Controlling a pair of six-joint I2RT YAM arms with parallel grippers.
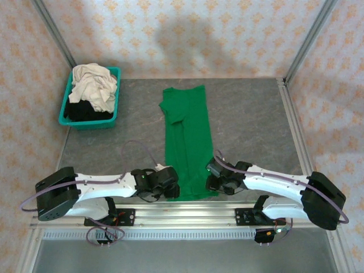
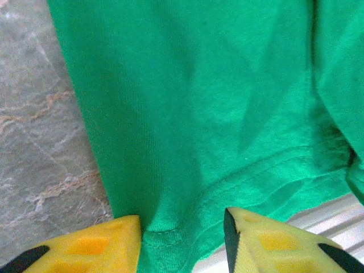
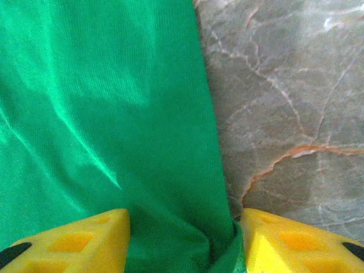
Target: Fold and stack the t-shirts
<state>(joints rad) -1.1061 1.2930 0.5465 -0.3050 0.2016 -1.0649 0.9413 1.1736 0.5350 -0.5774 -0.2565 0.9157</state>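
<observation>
Items on your table point(image 1: 256, 125), left to right:

1. Basket point(image 1: 89, 123): teal plastic, far left corner. It holds a crumpled cream-white t-shirt point(image 1: 94, 85) on top of a black t-shirt point(image 1: 85, 110).

2. Left claw point(image 1: 172, 191): low at the near left corner of the green t-shirt. Your left wrist camera has the claw point(image 2: 182, 227) part open, with its yellow fingers point(image 2: 108, 242) on either side of the hem. The cloth lies slack between them, with a small pucker beside the left one.

3. Green t-shirt point(image 1: 187, 136): in the middle of the table, folded into a long narrow strip from the far side to the near edge. Its hem point(image 2: 256, 182) reaches the metal rail point(image 2: 330, 213).

4. Right claw point(image 1: 211, 184): low at the near right corner of the same t-shirt. Your right wrist camera has the claw point(image 3: 185, 233) part open across the cloth's right edge point(image 3: 210, 148). That edge is bunched against the right finger point(image 3: 284, 242). The claw does not have hold of it yet.
</observation>
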